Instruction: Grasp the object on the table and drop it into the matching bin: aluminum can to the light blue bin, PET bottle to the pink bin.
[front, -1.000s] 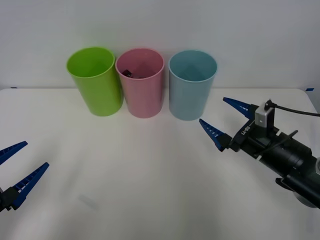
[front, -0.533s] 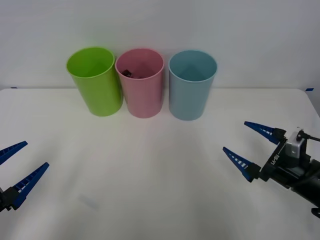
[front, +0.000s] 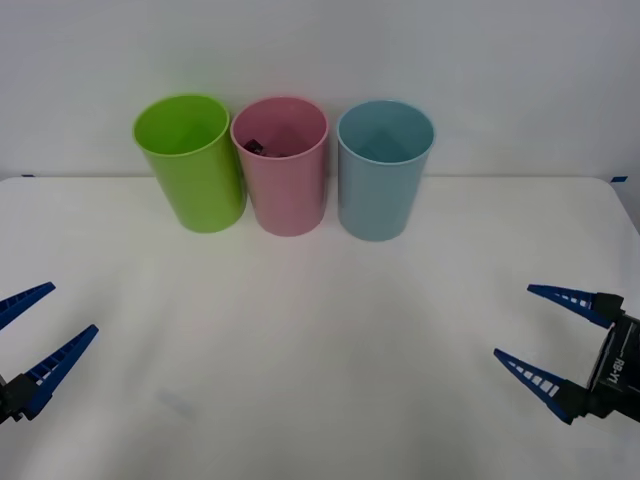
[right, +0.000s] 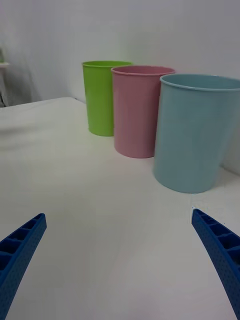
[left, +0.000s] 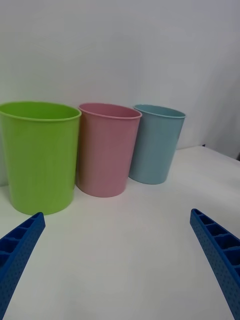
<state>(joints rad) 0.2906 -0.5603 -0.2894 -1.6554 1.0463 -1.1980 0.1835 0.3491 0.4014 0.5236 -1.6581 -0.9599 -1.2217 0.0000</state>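
Observation:
The pink bin (front: 282, 170) stands in the middle of a row at the back of the table (front: 320, 330). The light blue bin (front: 384, 175) is on its right. Just under the pink bin's left rim a small dark part of the PET bottle (front: 252, 146) shows; the bin's wall hides the rest. My right gripper (front: 513, 321) is open and raised at the table's right front, holding nothing. My left gripper (front: 73, 308) is open at the left front, also with nothing in it. Both wrist views look toward the pink bin (right: 140, 112) (left: 107, 150) and the light blue bin (right: 192, 132) (left: 156, 145).
A lime green bin (front: 190, 160) stands left of the pink one, the three almost touching. A white wall rises right behind the bins. The white tabletop between the bins and both grippers is bare.
My right gripper has drawn back from beside the light blue bin toward the table's right front corner, staying open. The left gripper and the bins have not moved.

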